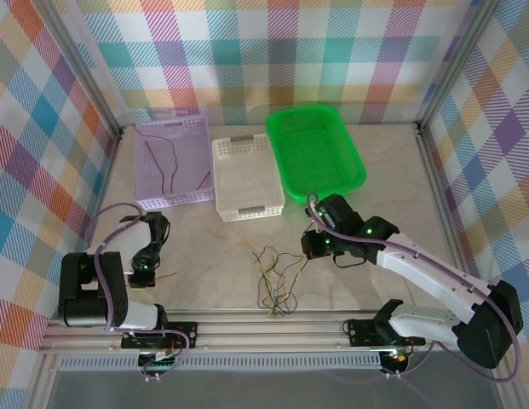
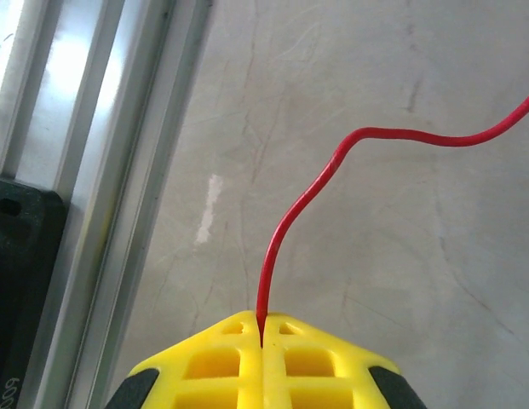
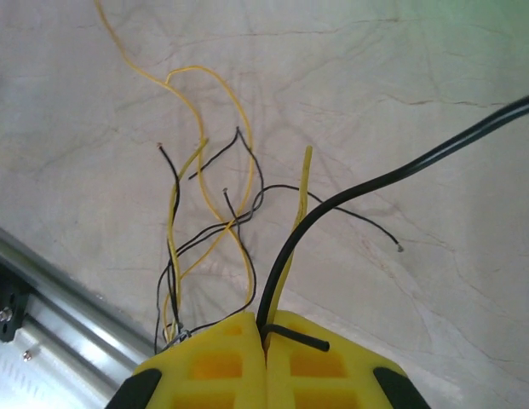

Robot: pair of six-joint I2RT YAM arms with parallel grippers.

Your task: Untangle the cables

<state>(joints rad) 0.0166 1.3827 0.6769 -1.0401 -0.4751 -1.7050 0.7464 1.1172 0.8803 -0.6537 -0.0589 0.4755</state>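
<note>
Item: heap of cables (image 1: 275, 277), thin black and yellow strands, lying loose on the bench (image 1: 204, 256) on the near side of the white basket (image 1: 247, 179), between that basket and the near rail (image 1: 273, 328). Long axis: roughly from the white basket toward the rail, with loose ends fanning out to either side. Right end effector (image 1: 313, 247): near-right of the white basket, just beside the heap's right edge. The heap lies to its left and a little closer to the rail. Its jaws are pressed together on a black cable (image 3: 366, 183), which leaves the tips and runs off up and to the right. A yellow cable (image 3: 302, 196) rises touching the black one at the tips, and whether it is pinched too cannot be told. Left end effector (image 2: 262, 328): near-left of the white basket, well apart from the heap. Its jaws are pressed together on a red cable (image 2: 332, 166) that climbs from the tips and bends away to the right. Also present: a lilac basket (image 1: 192, 128) left of the white basket, holding further red cables (image 1: 168, 175), and a green basket (image 1: 353, 162) to its right. Assessment: the right arm is the nearer to the heap, so the coming move probably turns on drawing the black cable rightward, away from the heap, across its long axis.
</note>
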